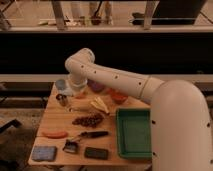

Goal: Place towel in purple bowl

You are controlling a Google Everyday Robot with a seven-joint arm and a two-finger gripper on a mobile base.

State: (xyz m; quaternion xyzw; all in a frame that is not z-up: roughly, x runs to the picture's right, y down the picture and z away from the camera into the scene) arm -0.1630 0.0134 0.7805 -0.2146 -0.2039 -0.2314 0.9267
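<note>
The gripper (63, 99) is being held well above the wooden table's (60, 122) far-left corner; its jaw state cannot be told. The purple bowl (96, 87) is being partly hidden behind the arm (115, 80), near the far edge.

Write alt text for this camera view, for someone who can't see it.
A white robot arm reaches over a wooden table, its gripper raised at the far side near a purple bowl. A blue towel lies at the near-left corner, and a green tray is on the right.
</note>
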